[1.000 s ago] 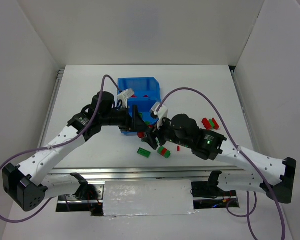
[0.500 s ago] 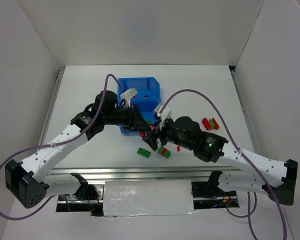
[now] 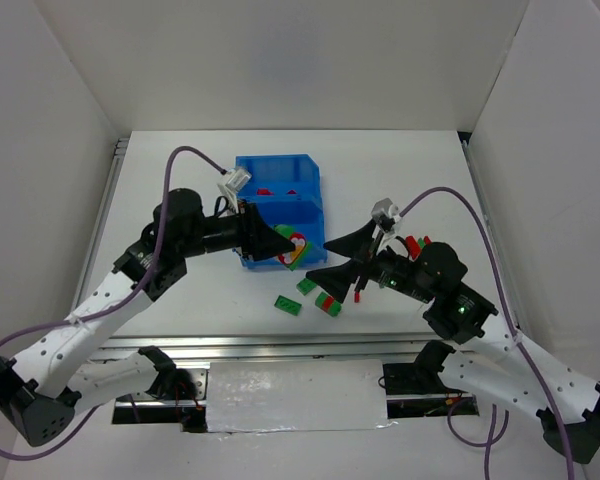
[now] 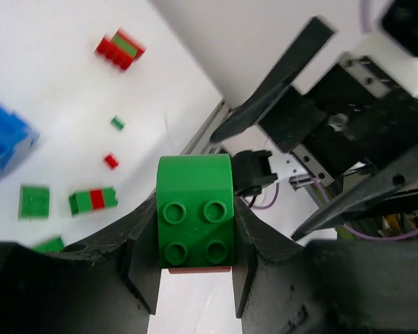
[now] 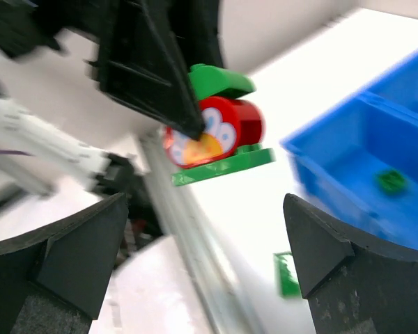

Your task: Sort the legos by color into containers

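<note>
My left gripper (image 3: pixel 283 249) is shut on a stacked lego piece (image 3: pixel 297 247), held just in front of the blue bin (image 3: pixel 276 160). In the left wrist view the piece's green studded brick (image 4: pixel 195 219) sits clamped between the two fingers, with a red layer under it. The right wrist view shows the same piece (image 5: pixel 216 129) as a green cap, a red printed block and a green plate. My right gripper (image 3: pixel 342 258) stands wide open to the right of it, with nothing between its fingers. Loose legos lie on the table: a green one (image 3: pixel 288 305) and a red-green pair (image 3: pixel 327 302).
The bin's far compartment holds red legos (image 3: pixel 280 190); a green lego (image 5: pixel 391 181) lies in the near one. More red-green pairs (image 3: pixel 416 245) lie behind my right arm. A small red piece (image 3: pixel 357 296) and a green brick (image 3: pixel 307 285) lie near the right gripper.
My left gripper shut on the stacked piece and rose a little with it. My right gripper opened wide and pulled away to the right.
</note>
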